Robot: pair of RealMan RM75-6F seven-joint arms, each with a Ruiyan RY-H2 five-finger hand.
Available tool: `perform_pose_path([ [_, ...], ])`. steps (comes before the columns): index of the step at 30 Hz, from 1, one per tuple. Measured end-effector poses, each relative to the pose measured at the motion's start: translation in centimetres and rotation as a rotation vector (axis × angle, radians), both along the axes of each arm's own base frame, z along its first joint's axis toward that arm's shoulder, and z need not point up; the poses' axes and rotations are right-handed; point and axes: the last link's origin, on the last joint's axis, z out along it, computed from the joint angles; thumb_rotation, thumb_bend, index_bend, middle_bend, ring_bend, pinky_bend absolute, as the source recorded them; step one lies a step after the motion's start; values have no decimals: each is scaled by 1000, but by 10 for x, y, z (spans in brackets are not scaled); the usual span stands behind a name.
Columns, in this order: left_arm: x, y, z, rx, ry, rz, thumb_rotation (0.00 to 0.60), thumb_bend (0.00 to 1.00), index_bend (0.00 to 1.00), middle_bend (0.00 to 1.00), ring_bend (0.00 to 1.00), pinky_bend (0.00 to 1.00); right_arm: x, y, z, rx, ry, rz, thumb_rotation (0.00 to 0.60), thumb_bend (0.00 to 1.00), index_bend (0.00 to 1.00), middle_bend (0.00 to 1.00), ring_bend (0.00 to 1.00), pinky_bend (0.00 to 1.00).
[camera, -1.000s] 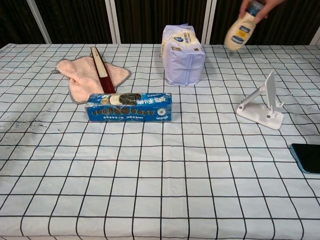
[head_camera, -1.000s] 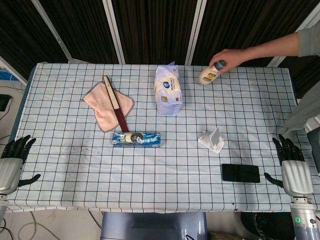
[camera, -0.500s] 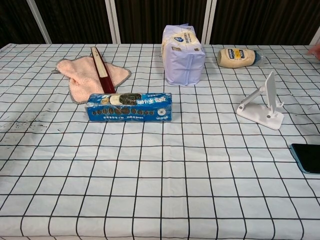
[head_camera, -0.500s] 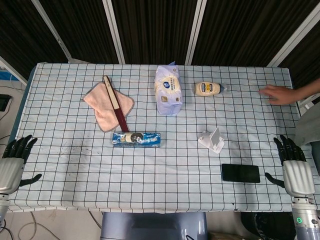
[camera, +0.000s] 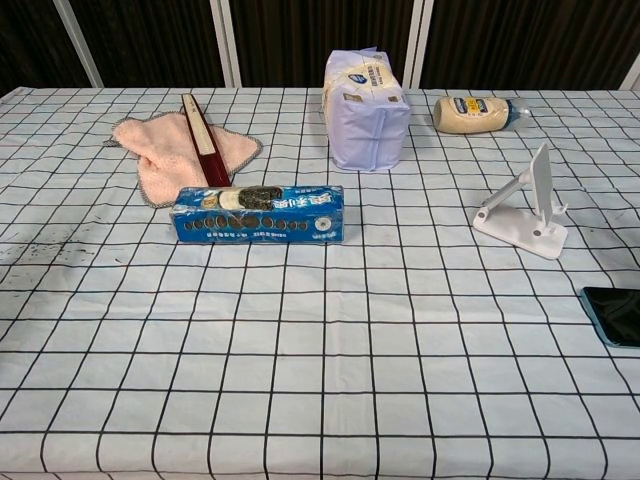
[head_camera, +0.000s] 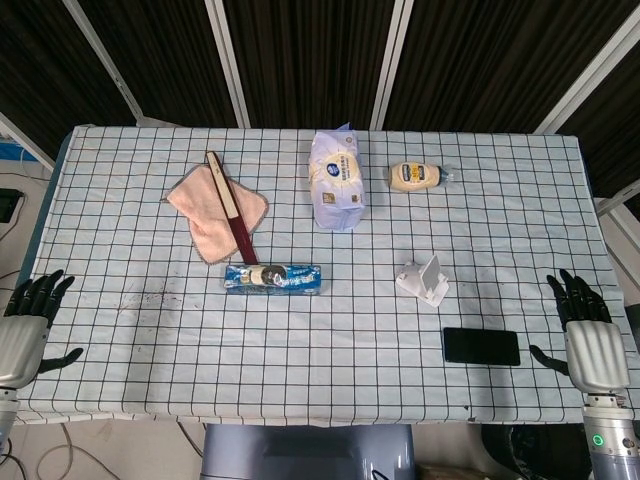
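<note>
A table draped in a white cloth with a black grid [head_camera: 500, 230] stands before dark slatted wall panels [head_camera: 300, 50]. The left hand [head_camera: 22, 335] and right hand [head_camera: 588, 338] rest at the near corners, fingers spread and holding nothing. Nearest the right hand lies a black phone [head_camera: 481, 346], flat and apart from it, with a white stand [head_camera: 424, 280] just beyond. A blue biscuit pack [head_camera: 272, 277], a pink cloth [head_camera: 215, 215] bearing a dark red flat stick [head_camera: 232, 207], a pale wrapped packet [head_camera: 336, 179] and a lying sauce bottle [head_camera: 417, 177] occupy the middle and far side.
</note>
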Motion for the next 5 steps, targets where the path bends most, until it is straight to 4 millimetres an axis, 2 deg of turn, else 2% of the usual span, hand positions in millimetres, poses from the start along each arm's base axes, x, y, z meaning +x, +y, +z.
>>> perform_pose_path([
  [5,0,0,0,0,-1,0,600,0,0,0,0,0,0,0,0,0,2,0,600,43,0,0,0,151],
])
